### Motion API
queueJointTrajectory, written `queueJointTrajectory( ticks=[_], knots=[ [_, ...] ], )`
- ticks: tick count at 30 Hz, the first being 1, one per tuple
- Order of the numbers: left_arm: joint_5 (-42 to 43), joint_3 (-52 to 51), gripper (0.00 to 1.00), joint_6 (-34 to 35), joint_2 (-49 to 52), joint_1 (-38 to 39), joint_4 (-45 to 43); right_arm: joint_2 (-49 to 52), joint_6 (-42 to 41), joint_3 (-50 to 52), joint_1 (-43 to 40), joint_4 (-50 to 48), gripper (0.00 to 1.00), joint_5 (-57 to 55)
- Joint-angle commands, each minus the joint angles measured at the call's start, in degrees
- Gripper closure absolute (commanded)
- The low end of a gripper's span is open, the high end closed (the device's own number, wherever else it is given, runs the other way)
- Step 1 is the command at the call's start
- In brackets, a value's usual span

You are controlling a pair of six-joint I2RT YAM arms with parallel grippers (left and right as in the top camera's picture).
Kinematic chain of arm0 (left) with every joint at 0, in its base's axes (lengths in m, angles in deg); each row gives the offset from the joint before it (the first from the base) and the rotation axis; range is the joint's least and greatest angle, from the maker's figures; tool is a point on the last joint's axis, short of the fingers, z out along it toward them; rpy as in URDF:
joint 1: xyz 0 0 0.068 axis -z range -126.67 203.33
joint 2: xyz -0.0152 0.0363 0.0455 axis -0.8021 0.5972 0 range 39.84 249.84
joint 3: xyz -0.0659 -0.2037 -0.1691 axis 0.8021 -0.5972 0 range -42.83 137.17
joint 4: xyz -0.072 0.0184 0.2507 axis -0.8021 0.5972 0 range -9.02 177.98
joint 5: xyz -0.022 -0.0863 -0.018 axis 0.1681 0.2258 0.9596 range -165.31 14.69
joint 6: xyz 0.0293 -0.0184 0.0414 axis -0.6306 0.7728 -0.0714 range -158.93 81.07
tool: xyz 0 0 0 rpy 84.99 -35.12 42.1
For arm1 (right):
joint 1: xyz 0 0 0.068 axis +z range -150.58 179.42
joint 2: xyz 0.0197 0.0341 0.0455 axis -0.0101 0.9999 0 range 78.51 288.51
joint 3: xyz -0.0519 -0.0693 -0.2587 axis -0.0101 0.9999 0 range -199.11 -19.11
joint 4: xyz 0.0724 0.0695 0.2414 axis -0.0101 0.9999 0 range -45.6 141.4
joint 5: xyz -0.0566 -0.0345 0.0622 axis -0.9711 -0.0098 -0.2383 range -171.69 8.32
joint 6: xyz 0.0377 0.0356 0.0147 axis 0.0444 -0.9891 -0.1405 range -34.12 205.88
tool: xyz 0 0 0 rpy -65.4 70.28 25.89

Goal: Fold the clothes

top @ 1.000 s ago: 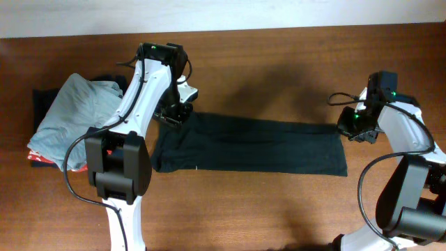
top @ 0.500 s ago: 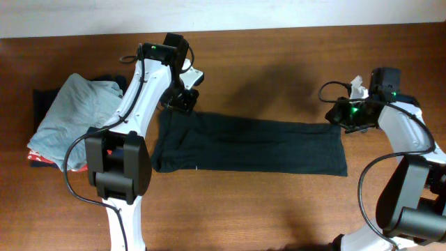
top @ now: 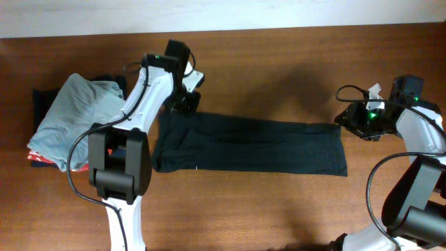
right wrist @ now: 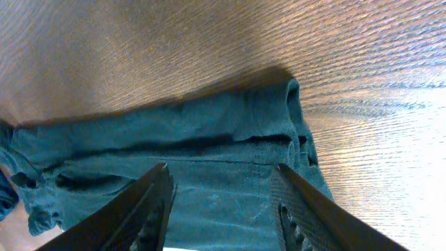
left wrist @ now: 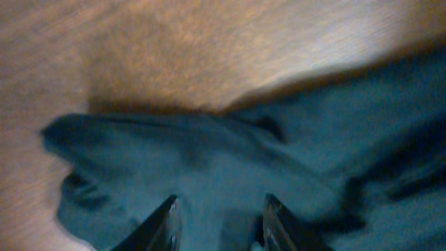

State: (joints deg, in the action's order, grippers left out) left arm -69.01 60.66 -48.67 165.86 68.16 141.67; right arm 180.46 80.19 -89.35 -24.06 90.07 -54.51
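The clothes, one black T-shirt (top: 258, 146), lie folded into a long flat strip across the middle of the wooden table (top: 265, 63). My left gripper (top: 187, 103) hovers over the strip's far left corner. In the left wrist view its fingers (left wrist: 167, 224) stand apart above rumpled fabric (left wrist: 209, 160), with nothing between them. My right gripper (top: 352, 120) sits just off the strip's far right corner. In the right wrist view its jaws are about half open over the shirt's end (right wrist: 209, 146), holding nothing.
A pile of garments lies at the left edge: a light grey-blue garment (top: 73, 118) on top, with orange-red (top: 36, 159) and dark folded pieces (top: 45, 97) under it. Bare wood lies behind and in front of the strip.
Both grippers have opened and let go of the shirt's far corners. The left one has moved farther out and lower. The right gripper has barely moved. The shirt lies still.
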Motion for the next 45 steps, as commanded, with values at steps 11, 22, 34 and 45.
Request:
queueJointTrajectory(
  ticks=[11,22,34,45],
  knots=[
    [-2.29,-6.32,0.53,5.86,0.68,-0.52,-2.62,1.66,2.34,0.07,-0.74,1.38,0.43,-4.81],
    [-1.92,-4.26,0.53,5.86,0.31,-0.74,-0.07,12.09,13.62,0.04,-6.93,2.34,0.43,-0.52],
    [-1.81,7.17,0.52,5.86,-2.01,-0.79,9.01,18.91,28.22,0.26,-7.82,9.46,0.42,8.79],
    [-1.84,7.37,0.52,5.81,-2.95,-1.01,10.12,20.26,28.15,0.44,-5.7,9.49,0.42,8.63]
  ],
)
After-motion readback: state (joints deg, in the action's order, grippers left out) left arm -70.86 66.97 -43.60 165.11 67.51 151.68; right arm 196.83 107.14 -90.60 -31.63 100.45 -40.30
